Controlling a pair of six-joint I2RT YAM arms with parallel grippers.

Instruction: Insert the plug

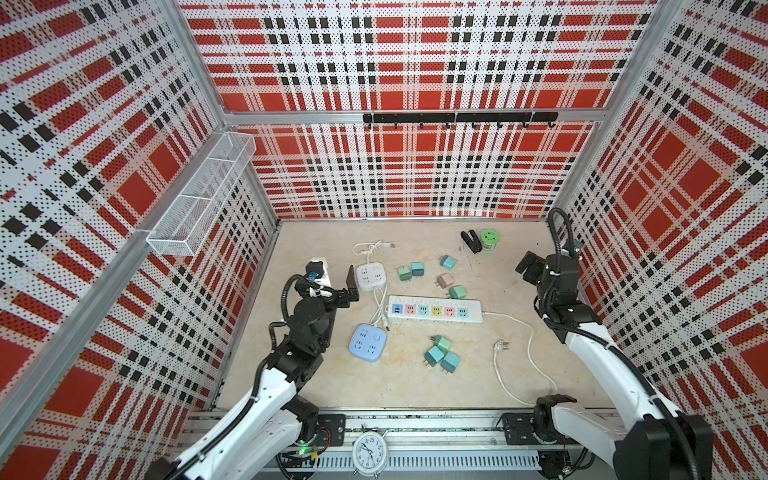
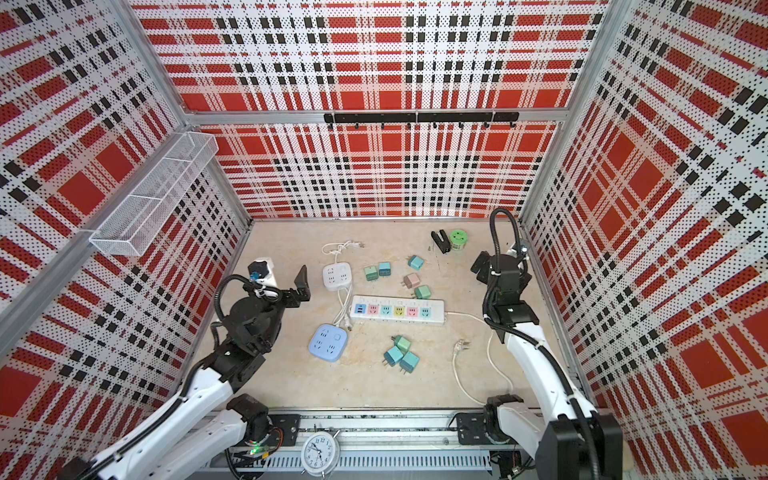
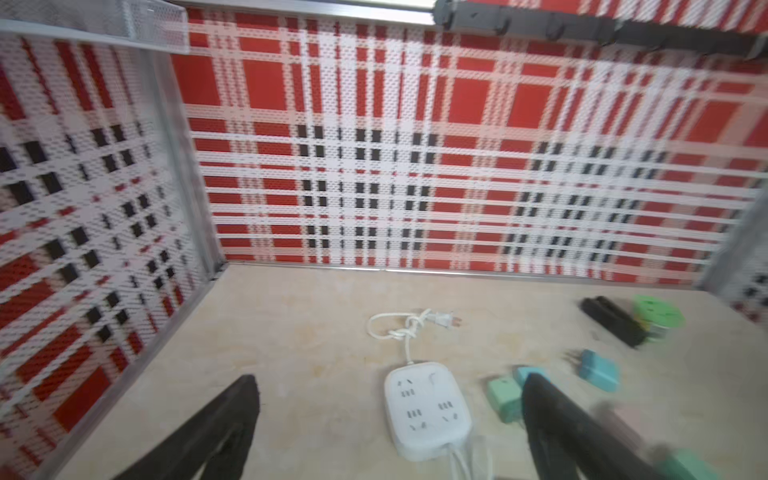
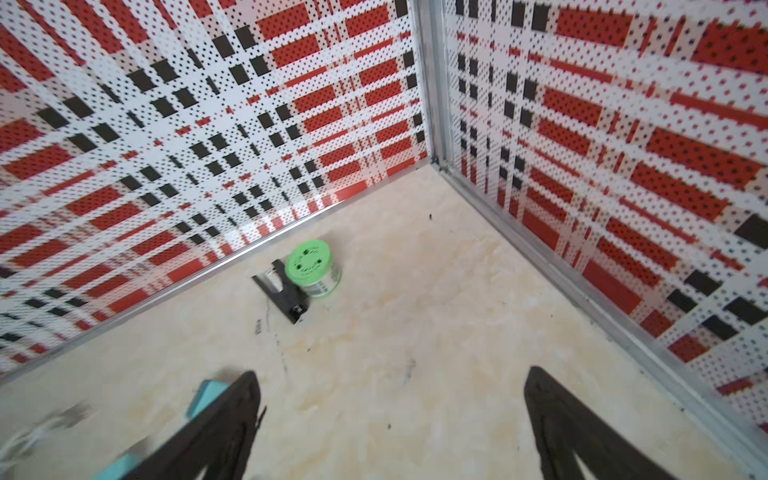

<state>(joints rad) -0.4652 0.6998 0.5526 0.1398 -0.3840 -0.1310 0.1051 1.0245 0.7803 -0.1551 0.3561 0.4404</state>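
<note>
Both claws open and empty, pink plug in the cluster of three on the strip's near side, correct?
Not quite. Both top views show the pink plug on the far side of the long strip; the near cluster is green and teal. The left claw and right claw are open and empty.

Both arms (image 1: 598, 357) wear white shells, black joints and ribbed black cables (image 1: 284, 299).

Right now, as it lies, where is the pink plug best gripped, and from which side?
Probably by its boxy body: take the pink plug across two opposite flat sides, coming down from above. It lies on the table with its prongs sticking out leftward in both top views, so keep clear of that end.
</note>
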